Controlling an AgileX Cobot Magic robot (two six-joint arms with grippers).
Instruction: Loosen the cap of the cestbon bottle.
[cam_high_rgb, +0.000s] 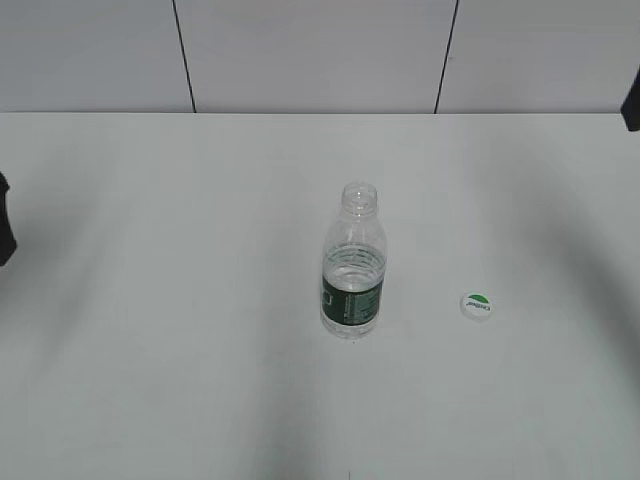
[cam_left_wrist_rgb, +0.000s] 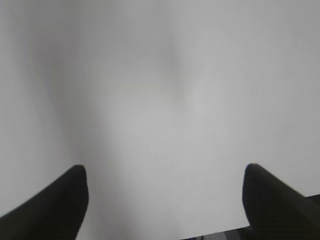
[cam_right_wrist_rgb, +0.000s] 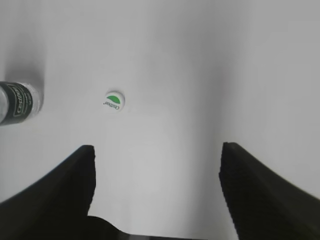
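The cestbon bottle (cam_high_rgb: 353, 265) stands upright in the middle of the white table with its neck open and no cap on it. Its dark green label also shows at the left edge of the right wrist view (cam_right_wrist_rgb: 17, 102). The cap (cam_high_rgb: 476, 304) lies flat on the table to the right of the bottle, green half-circle up; it also shows in the right wrist view (cam_right_wrist_rgb: 114, 101). My left gripper (cam_left_wrist_rgb: 165, 175) is open and empty over bare table. My right gripper (cam_right_wrist_rgb: 157, 150) is open and empty, well short of the cap.
The white table (cam_high_rgb: 150, 300) runs back to a pale panelled wall (cam_high_rgb: 310, 50). Dark arm parts show at the left edge (cam_high_rgb: 5, 230) and the upper right edge (cam_high_rgb: 631, 105) of the exterior view. The table's near edge shows in the left wrist view (cam_left_wrist_rgb: 260, 229).
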